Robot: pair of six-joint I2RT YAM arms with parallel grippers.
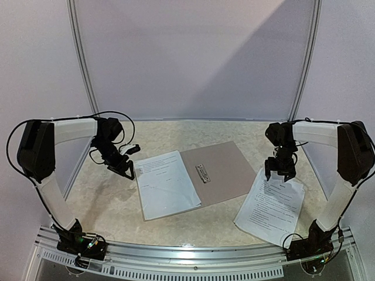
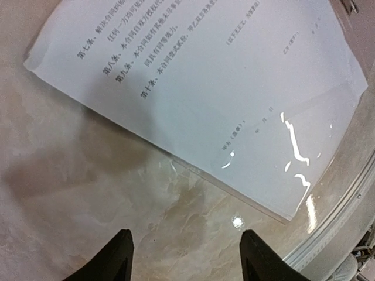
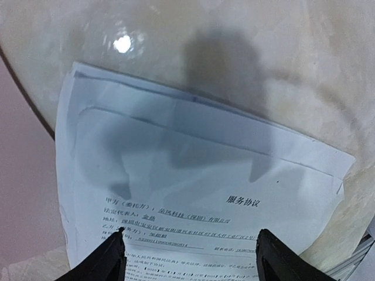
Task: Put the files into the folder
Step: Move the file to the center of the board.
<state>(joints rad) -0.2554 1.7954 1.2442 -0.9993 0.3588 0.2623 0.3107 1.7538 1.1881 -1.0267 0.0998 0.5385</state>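
Nearest, at the right: a loose thin stack of white printed paper sheets (image 1: 270, 205), flat on the beige marble-patterned table (image 1: 105, 205), long axis tilted near-to-far, just beside the flat brownish-tan cardboard folder (image 1: 225, 167) on its left. Over that stack's far end, the black two-finger right gripper (image 1: 280, 171), jaws apart and gripping nothing, hence the closer arm for a leftward move into the folder. Farther left, a second white printed stack (image 1: 167, 184) overlapping the folder's left part beside the small silver metal clip (image 1: 203, 174), with the black left gripper (image 1: 124, 167) just off its left edge, jaws likewise apart and empty.
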